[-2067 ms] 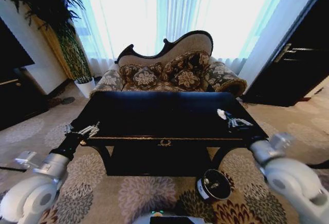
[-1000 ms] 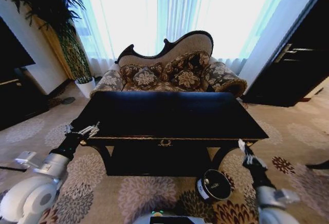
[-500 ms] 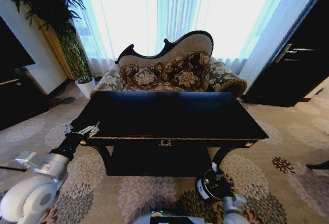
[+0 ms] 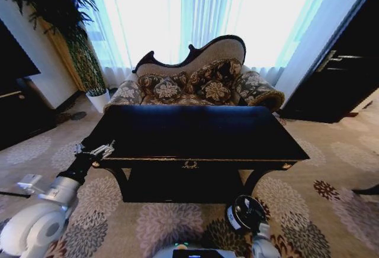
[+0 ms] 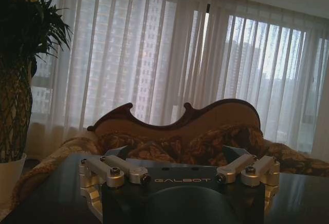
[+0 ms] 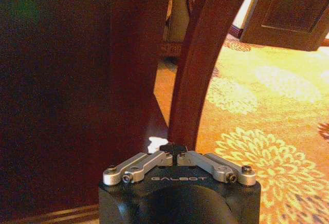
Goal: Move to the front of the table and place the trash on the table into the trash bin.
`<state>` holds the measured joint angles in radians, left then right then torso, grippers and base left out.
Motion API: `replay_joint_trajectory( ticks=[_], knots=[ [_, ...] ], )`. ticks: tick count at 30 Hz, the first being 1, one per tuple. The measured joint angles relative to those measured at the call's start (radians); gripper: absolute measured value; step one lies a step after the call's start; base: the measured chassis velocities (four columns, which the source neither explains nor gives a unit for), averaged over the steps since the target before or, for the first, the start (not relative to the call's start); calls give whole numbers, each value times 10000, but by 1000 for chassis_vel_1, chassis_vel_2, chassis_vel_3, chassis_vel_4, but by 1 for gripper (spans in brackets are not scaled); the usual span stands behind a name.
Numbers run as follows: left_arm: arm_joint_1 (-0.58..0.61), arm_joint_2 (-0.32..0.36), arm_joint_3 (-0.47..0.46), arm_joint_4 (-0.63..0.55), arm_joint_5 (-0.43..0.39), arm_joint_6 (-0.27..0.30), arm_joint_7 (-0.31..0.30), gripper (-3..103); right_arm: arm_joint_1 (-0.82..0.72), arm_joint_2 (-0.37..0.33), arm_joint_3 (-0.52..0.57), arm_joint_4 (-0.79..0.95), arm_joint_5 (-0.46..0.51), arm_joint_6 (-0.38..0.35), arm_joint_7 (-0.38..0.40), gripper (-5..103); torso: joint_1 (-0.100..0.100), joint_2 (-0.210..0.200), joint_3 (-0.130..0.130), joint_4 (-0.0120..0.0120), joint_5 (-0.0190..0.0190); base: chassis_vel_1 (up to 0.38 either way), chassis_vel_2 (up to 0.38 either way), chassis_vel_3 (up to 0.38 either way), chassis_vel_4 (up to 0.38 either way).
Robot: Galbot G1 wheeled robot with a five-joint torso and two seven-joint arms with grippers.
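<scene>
Now the right gripper (image 6: 176,158) sat low-centre, fingers together, by the bin (image 4: 246,213).
Left gripper (image 4: 95,150) spread. The small bin likely tips easily.

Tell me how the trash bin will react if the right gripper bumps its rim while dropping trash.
The trash bin looks small and low, so it is probably light and may skid or tip. Being round, it would likely roll if toppled. The carpet under it may add some grip. The right gripper is near its rim.
</scene>
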<state>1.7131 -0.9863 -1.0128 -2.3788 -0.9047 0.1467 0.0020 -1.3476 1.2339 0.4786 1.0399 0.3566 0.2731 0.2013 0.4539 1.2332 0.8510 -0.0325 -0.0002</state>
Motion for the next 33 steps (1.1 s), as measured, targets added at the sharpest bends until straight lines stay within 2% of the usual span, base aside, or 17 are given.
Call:
replay_joint_trajectory(
  ticks=[7, 15, 16, 18, 21, 23, 26, 27, 30, 33],
  knots=[
    [0, 0, 0, 0, 0, 0, 0, 100, 894, -147, -111, -1472, -42, 14, 74, 0, 1, 0, 0, 1, 0, 0, 0, 0, 0],
    [0, 0, 0, 0, 0, 0, 0, 100, 1259, -236, -154, -2003, -139, -16, 2, 0, 0, 0, 0, 1, 0, 0, 0, 0, 0],
    [0, 0, 0, 0, 1, 0, 0, 100, 1276, -236, -151, -2005, -159, -24, -18, -3, 0, 0, 0, 0, 1, 0, 0, 0, 0],
    [0, 0, 0, 0, 1, 0, 0, 100, 1304, -235, -135, -2029, -210, -32, -36, 1, 0, 0, 0, 0, 0, 0, 0, 0, 0],
    [0, 0, 0, 0, 1, 0, 0, 100, 1359, -263, -99, -2182, -401, -15, -45, 18, 0, 0, 0, 1, 0, 0, 0, 0, 0],
    [0, 0, 0, 0, 1, 0, 0, 100, 1355, -281, -95, -2224, -411, -9, -47, 18, 0, -1, 0, 1, 0, 0, 0, 0, 0],
    [0, 0, 0, 0, 1, 0, 0, 100, 1296, -298, -87, -2242, -412, 5, -53, 33, 0, -1, 0, 0, 0, 0, 0, 0, 0],
    [0, 0, 0, 0, 1, 0, 0, 100, 1296, -298, -87, -2242, -412, 5, -53, 33, 0, -1, 0, 0, 0, 0, 0, 0, 0],
    [0, 0, 0, 0, 0, 0, 0, 100, 1200, -244, -51, -2043, -416, 6, -51, 50, 0, 0, -1, 1, 0, 0, 0, 0, 0],
    [0, -1, 0, 0, 0, 0, 0, 100, 989, -183, -4, -1660, -375, 8, -51, 55, 1, 0, -1, 2, -1, 0, 0, 0, 0]
  ],
)
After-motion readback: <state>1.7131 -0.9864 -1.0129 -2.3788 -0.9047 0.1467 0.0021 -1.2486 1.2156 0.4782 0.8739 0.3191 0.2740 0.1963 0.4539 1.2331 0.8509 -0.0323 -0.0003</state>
